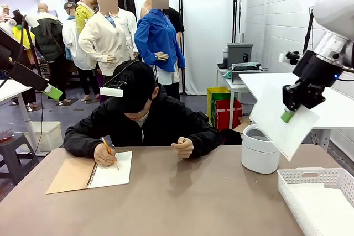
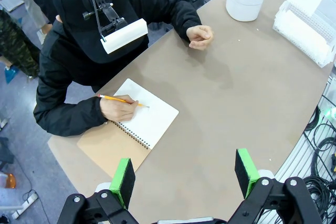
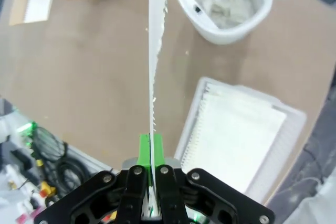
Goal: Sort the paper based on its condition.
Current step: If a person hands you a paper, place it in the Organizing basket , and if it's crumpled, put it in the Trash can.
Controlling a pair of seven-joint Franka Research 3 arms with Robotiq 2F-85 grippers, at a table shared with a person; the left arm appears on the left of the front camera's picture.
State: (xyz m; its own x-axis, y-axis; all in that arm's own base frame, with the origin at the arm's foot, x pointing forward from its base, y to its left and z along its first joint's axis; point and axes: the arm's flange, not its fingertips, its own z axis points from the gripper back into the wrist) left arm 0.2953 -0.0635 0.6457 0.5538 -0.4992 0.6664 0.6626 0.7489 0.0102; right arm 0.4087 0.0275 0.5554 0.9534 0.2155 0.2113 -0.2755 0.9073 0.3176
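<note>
My right gripper [image 1: 287, 115] is shut on a ragged-edged white sheet of paper [image 1: 279, 122], which hangs in the air above the table's right side, between the white round bin [image 1: 260, 150] and the white basket tray [image 1: 318, 197]. In the right wrist view the sheet [image 3: 153, 66] runs edge-on up from the closed gripper [image 3: 151, 150]. Crumpled white paper [image 3: 221, 4] lies inside the bin [image 3: 252, 22]. A flat white sheet [image 3: 239, 140] lies in the tray [image 3: 191, 114]. My left gripper [image 2: 185, 177] hovers open and holds nothing, high over the table's left near edge.
A person in black sits at the far side, writing with a pencil [image 1: 108, 150] in a spiral notebook [image 1: 91, 172] with a tan cover. The other hand [image 1: 182, 147] rests as a fist on the table. The brown tabletop [image 1: 193, 192] is bare in the middle.
</note>
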